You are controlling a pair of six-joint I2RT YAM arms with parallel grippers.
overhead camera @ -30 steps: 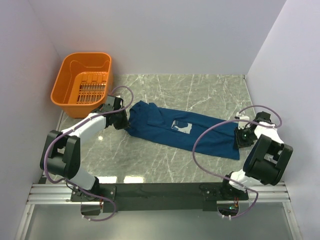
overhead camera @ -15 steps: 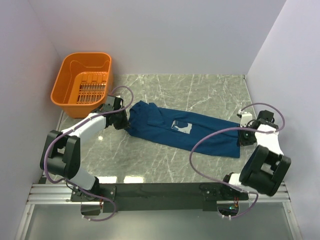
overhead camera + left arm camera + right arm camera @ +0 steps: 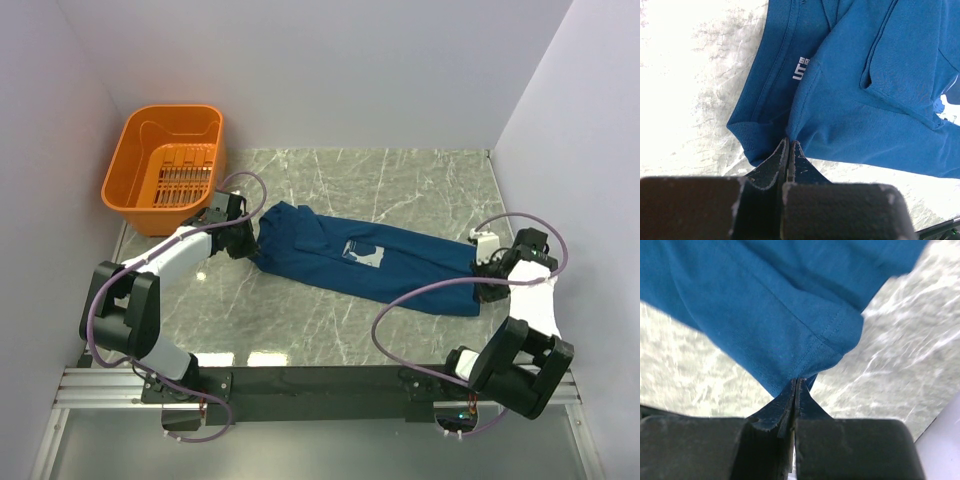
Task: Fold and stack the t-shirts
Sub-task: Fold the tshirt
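A dark navy-blue t-shirt (image 3: 360, 258) lies stretched into a long band across the marble table, its pale chest print (image 3: 365, 252) facing up near the middle. My left gripper (image 3: 250, 240) is shut on the shirt's left end, by the collar and its white label (image 3: 801, 69). My right gripper (image 3: 481, 279) is shut on the shirt's right end, at the stitched hem (image 3: 825, 335). In both wrist views the jaws are pressed together with blue fabric pinched at their tips (image 3: 790, 141) (image 3: 796, 380).
An orange plastic basket (image 3: 165, 165) stands at the back left, just behind the left arm. White walls close in the table on the left, back and right. The right arm's cable (image 3: 420, 285) loops over the shirt's near edge.
My right gripper has risen a little. The left gripper and the collar end have stayed put.
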